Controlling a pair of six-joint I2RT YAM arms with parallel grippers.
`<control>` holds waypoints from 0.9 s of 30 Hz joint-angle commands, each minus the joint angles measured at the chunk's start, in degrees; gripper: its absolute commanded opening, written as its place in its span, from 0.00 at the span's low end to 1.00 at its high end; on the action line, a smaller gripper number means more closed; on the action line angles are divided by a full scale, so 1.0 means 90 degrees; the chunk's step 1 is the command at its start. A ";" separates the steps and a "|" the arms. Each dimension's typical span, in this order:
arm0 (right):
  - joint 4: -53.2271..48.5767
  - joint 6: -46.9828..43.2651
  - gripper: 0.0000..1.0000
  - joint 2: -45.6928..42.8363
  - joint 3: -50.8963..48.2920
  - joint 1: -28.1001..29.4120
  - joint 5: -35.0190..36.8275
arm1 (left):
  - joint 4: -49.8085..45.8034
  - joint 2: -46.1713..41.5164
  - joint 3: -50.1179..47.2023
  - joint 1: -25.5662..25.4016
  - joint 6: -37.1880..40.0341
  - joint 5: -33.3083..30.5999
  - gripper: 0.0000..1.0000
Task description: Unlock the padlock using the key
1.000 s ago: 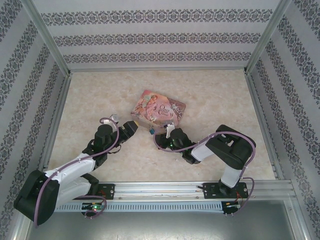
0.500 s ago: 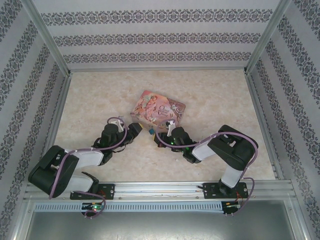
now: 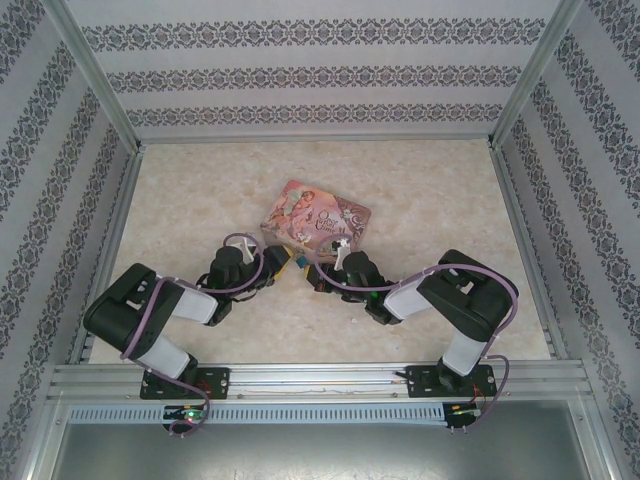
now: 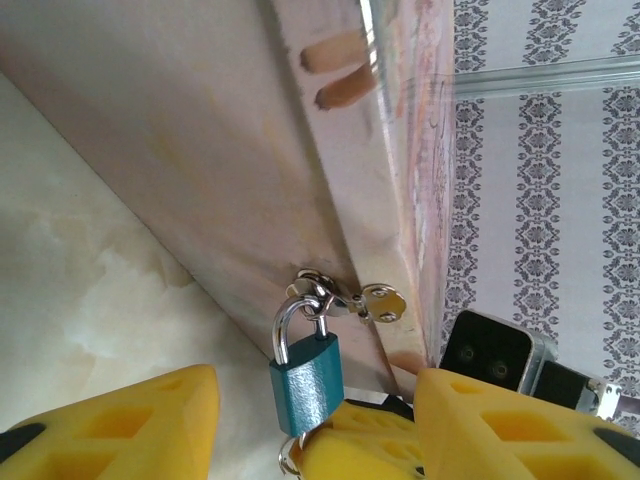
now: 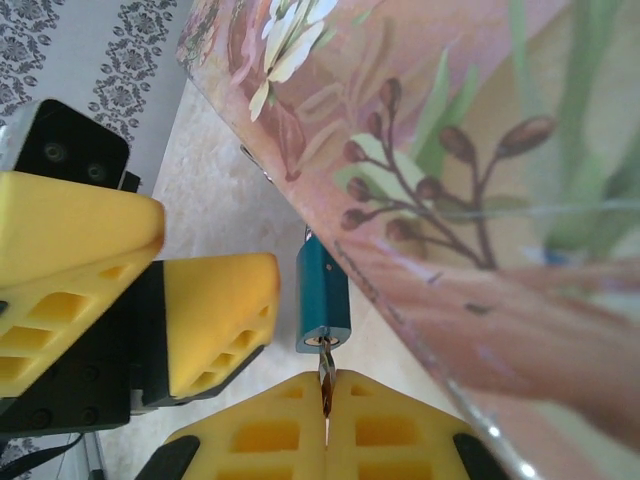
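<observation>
Pale marbled table (image 3: 420,200) inside striped patterned walls (image 3: 300,75), seen from above. A pink picture tin (image 3: 317,220) lies near the middle. The padlock (image 3: 300,263) is a tiny teal speck at the tin's near edge, too small here to show its loop. The left claw (image 3: 279,260) sits to the left of it and the right claw (image 3: 318,272) to the right, both close to the tin's near edge.

From the left wrist, the padlock (image 4: 305,380) has a teal-blue body and a thin silver loop (image 4: 288,325) hooked through small silver fittings (image 4: 350,297) on the tin's pink side wall (image 4: 230,150); what those fittings are is hard to make out. The left claw (image 4: 315,390) is spread, one yellow finger (image 4: 130,430) on each side of the lock and neither touching it. The lock's bottom is just above the right claw's yellow finger (image 4: 355,440). The right arm's black camera box (image 4: 485,350) shows beside the tin's corner.

From the right wrist, the padlock (image 5: 322,298) hangs against the tin's flowered lid edge (image 5: 450,200). A key (image 5: 325,372) enters its bottom face, its bow hidden between the fingers of the right claw (image 5: 326,420), which are pressed together on it. The left claw (image 5: 215,250) sits just beside the lock, apart from it.
</observation>
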 commanded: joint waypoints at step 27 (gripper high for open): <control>0.0187 0.0161 0.00 -0.0176 0.0307 -0.0069 -0.0105 | 0.2515 0.1878 0.0499 -0.0309 -0.1085 0.0295 0.28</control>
